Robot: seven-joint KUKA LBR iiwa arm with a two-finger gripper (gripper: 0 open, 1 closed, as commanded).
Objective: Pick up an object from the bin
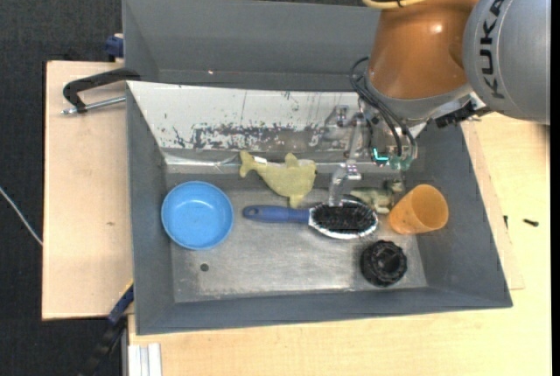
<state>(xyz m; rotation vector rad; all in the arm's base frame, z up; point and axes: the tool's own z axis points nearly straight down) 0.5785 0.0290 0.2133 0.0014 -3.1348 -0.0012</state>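
Note:
My gripper (346,177) hangs low over the back right part of the bin, just behind the head of a hairbrush. The brush (343,219) has a black oval bristle head with a white rim and a blue handle pointing left. An orange cup (418,210) lies on its side right of the brush, close under the gripper's right side. A small pale yellowish thing (378,198) lies partly hidden beneath the gripper, between brush and cup. Nothing shows held in the gripper.
A pale yellow rubber toy (284,175) lies left of the gripper near the back wall. A blue bowl (197,214) stands at the left. A black round cap (383,262) sits near the front right corner. The arm's orange cover looms above the back right wall.

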